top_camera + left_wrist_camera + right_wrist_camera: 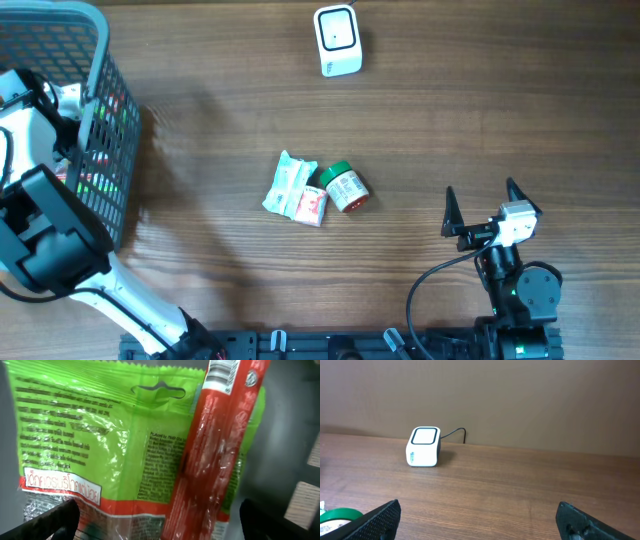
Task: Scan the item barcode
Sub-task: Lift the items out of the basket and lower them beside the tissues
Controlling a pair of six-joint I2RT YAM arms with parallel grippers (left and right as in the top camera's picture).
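Left pincer [160, 522] hangs released, jaws wide, inside the basket [100, 90], just above a green packet [100, 435] with a red stick [210, 460] lying across it. Right pincer [482, 196] is released too and holds nothing, at the near right. I judge the step is picking an item: next the left jaws must lower, close on one, and bring it to the scanner [337, 40]. Only the left wrist view clearly shows the basket's contents. Only overhead clearly shows a jar [346, 187] and a pouch [295, 190] on the surface [220, 260].
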